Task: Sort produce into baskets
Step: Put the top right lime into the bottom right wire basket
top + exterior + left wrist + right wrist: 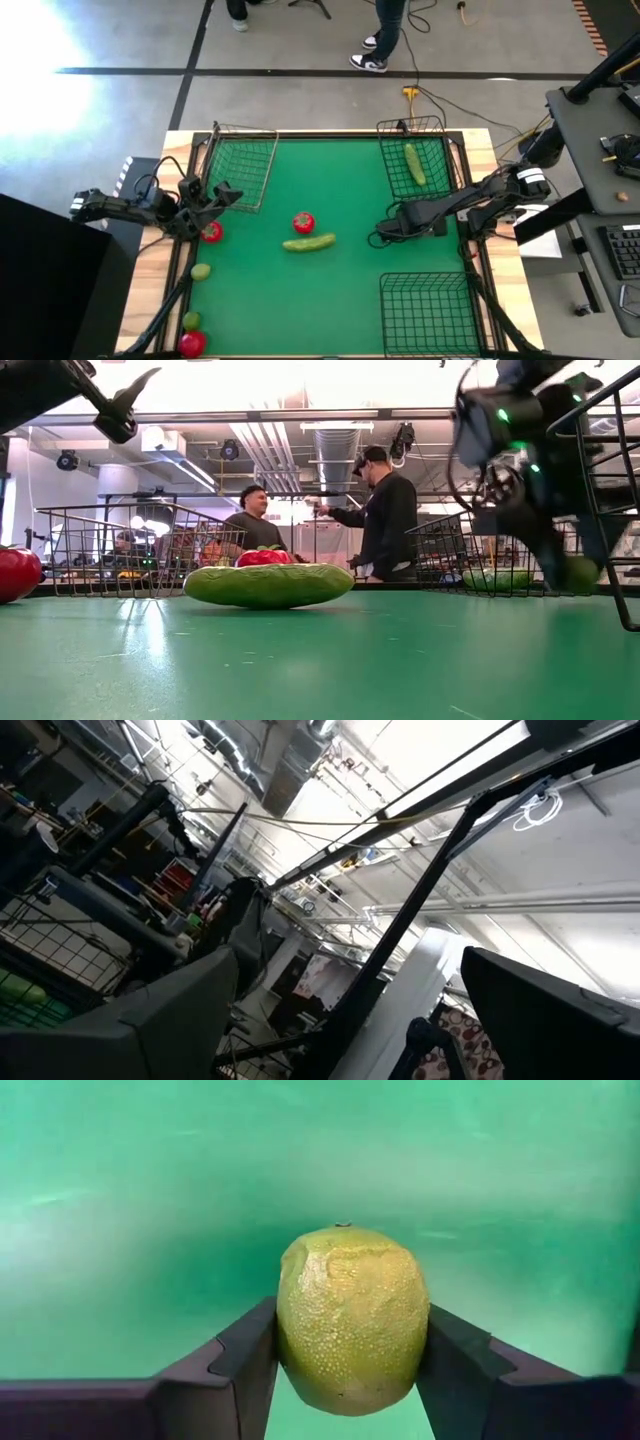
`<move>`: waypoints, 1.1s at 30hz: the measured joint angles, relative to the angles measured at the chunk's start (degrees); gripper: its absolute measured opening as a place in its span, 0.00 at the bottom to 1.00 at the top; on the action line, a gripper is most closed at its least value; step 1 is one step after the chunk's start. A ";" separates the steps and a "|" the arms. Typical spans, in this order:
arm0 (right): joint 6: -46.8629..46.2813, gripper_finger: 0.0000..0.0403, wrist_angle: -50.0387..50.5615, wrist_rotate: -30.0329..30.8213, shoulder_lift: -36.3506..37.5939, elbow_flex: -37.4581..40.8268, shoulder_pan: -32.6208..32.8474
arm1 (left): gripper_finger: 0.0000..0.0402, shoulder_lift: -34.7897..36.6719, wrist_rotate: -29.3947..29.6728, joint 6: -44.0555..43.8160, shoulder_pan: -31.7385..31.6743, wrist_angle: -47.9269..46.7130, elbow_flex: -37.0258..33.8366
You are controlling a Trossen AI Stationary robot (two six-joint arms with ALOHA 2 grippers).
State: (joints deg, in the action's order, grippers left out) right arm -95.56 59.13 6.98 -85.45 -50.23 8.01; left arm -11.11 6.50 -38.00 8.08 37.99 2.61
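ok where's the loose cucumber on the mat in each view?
High view: cucumber lies mid-mat, just below the tomato.
Low view: cucumber left of centre, lying across the view, tomato showing over it.
Left wrist view: not in it.
Right wrist view: not in it; only a lime between the right gripper fingers.
Shared landmark: that tomato beside it.
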 joint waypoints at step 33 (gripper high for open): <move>4.66 0.46 1.86 3.22 0.07 -33.37 30.48 | 0.91 -16.61 -0.94 -6.74 -0.02 -12.66 16.88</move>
State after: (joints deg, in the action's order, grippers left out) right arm -90.90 60.99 10.20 -85.38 -83.60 38.49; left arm -27.71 5.56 -44.74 8.05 25.33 19.50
